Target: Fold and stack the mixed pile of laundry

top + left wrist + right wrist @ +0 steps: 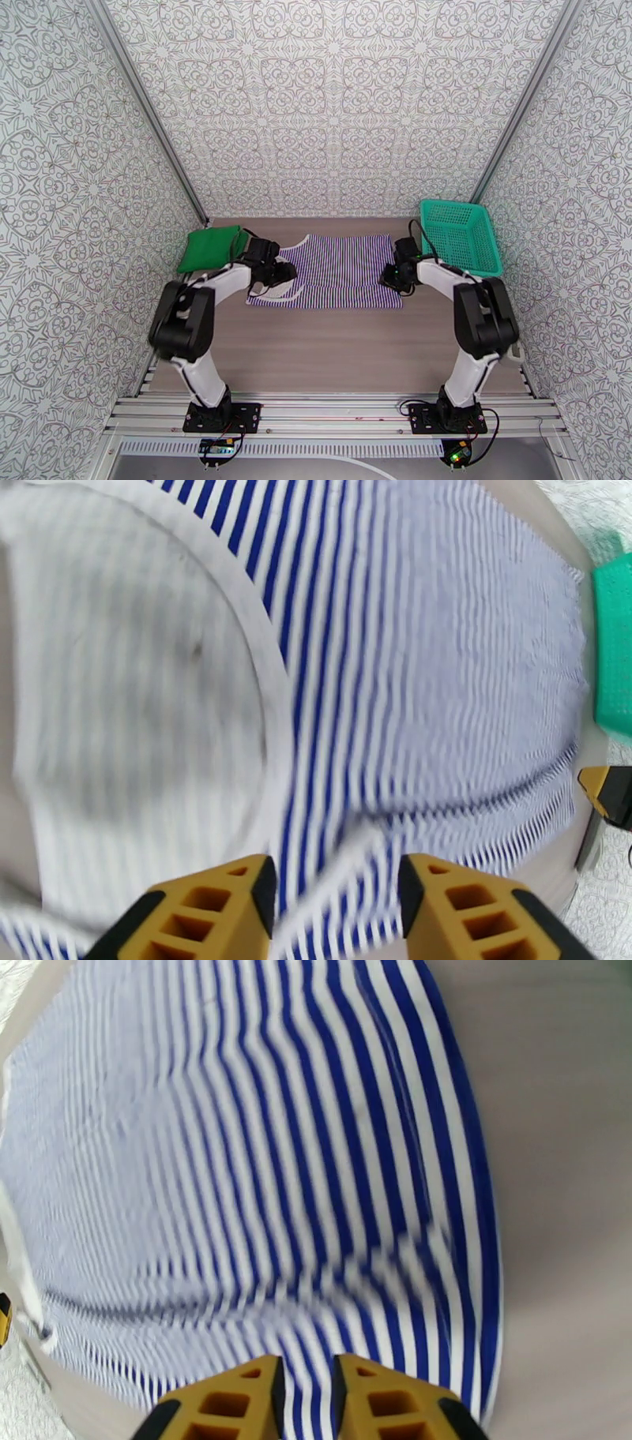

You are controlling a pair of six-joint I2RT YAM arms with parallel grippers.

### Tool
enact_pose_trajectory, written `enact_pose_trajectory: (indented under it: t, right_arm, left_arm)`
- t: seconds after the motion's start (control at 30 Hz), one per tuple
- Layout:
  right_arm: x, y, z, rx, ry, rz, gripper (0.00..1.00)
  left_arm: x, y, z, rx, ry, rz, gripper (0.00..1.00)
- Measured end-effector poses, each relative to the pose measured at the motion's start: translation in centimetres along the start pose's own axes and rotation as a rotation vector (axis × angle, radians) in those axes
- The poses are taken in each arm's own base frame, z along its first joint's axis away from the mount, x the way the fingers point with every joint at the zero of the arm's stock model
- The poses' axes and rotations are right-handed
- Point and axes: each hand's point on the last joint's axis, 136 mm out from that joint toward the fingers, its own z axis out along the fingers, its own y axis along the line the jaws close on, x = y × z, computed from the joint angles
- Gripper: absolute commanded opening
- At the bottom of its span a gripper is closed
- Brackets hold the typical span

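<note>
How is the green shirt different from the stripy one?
The green T-shirt is one plain colour; the striped top has thin purple-and-white lines with white trim. The green T-shirt sits folded small at the table's far left; the striped top lies spread flat in the middle, covering more room. Both are cloth on the table.

Purple-and-white striped top [340, 272], plain green T-shirt [209, 247], teal basket [452, 206]

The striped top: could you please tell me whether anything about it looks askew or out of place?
Nothing damaged. The striped top lies spread flat, but the cloth puckers into a raised ridge ahead of the right claw, which pinches it near its edge; the left claw stands open over the white trim.
</note>
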Motion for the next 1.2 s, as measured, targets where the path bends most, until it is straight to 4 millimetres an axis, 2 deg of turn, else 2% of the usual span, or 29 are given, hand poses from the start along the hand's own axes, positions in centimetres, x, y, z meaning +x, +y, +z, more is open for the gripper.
enact_pose_trajectory:
  t: [0.1,0.23,0.4,0.5,0.73,0.83,0.9,0.97,1.03,1.1,1.2]
  right_arm:
    - [0.3,-0.8,0.6,0.029,0.006,0.025,0.23]
    - [0.9,-1.3,0.3,0.026,-0.011,0.047,0.23]
    - [2.6,-2.2,-0.4,0.03,-0.004,0.088,0.23]
    - [4.0,-2.9,-0.9,0.033,0.004,0.11,0.23]
    - [9.3,-4.9,-2.8,0.047,0.04,0.134,0.24]
    - [10.6,-5.7,-3.5,0.065,0.051,0.145,0.24]
    - [10.7,-6.1,-3.8,0.091,0.052,0.146,0.24]
    - [10.2,-6.1,-4.4,0.115,0.052,0.136,0.25]
    - [8.3,-4.9,-5.6,0.117,0.019,0.11,0.27]
    - [4.9,-2.7,-7.1,0.094,-0.056,0.068,0.28]
    - [-0.1,0.4,-9.1,0.058,-0.171,-0.008,0.29]
  left_arm:
    - [1.2,1.1,1.0,-0.004,0.024,-0.015,0.45]
    - [2.7,1.7,0.1,0.021,0.013,-0.016,0.45]
    - [5.7,2.4,-1.4,0.059,0.023,-0.024,0.45]
    - [7.5,2.6,-2.3,0.071,0.039,-0.03,0.45]
    - [11.6,2.9,-4.1,0.067,0.085,-0.035,0.48]
    - [12.3,2.9,-4.4,0.058,0.101,-0.036,0.48]
    - [12.4,3.0,-4.5,0.052,0.108,-0.04,0.49]
    - [12.1,2.9,-4.8,0.031,0.12,-0.046,0.49]
    - [11.1,2.4,-5.0,0.02,0.118,-0.043,0.5]
    - [8.8,1.2,-5.4,0.025,0.089,-0.02,0.51]
    - [4.1,-1.4,-5.7,0.048,0.025,0.048,0.51]
